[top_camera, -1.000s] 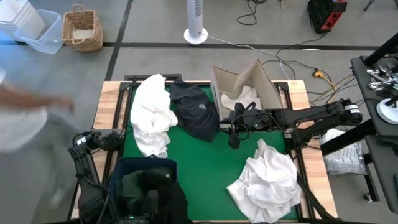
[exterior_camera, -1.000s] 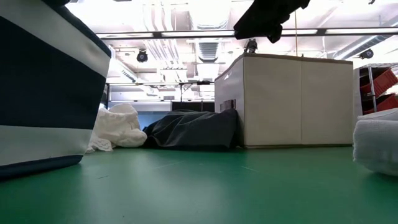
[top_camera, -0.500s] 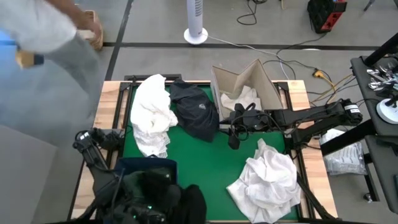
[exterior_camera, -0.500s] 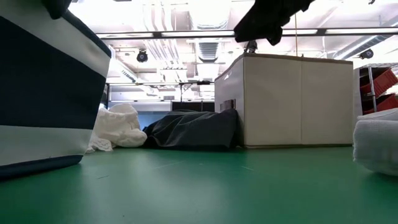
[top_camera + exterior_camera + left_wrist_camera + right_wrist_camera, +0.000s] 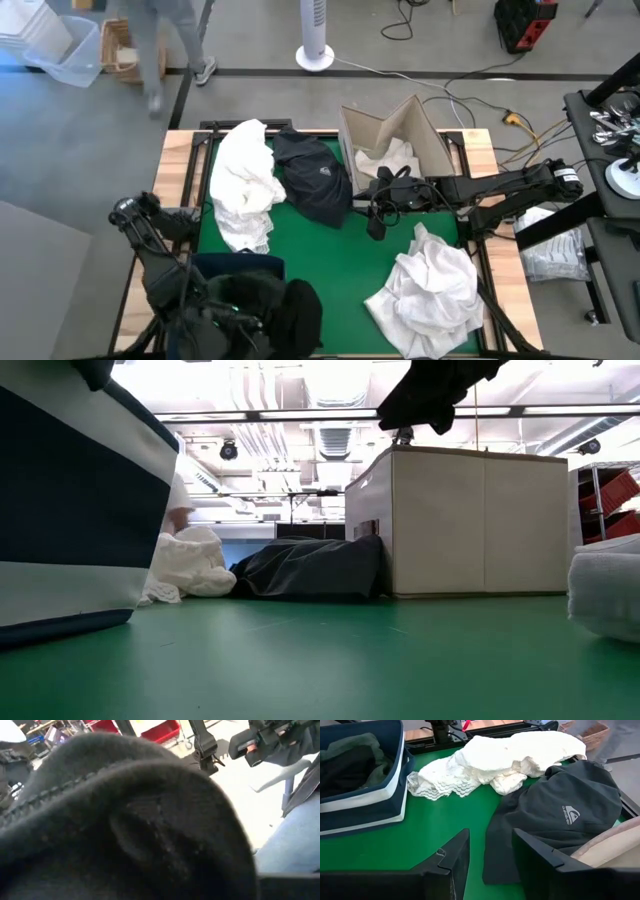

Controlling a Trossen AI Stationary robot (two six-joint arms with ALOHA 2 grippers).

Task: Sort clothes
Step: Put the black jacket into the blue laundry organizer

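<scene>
High view: on the green table [image 5: 340, 250], crumpled white clothes [image 5: 428, 290] lie at four o'clock, a lacy white heap [image 5: 243, 185] at ten, a navy logo garment [image 5: 315, 180] beside it. Left gripper [image 5: 262, 322], fingers clenched on a black garment [image 5: 295, 315], hangs over the navy bin [image 5: 232, 266]; right gripper [image 5: 376, 222], fingers released, hovers mid-table.

Dark cloth [image 5: 125, 830] fills the left wrist view, hiding the left pincer.

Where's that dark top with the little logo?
In the high view, the navy garment lies at the table's far middle, between a white garment and the cardboard box.
</scene>
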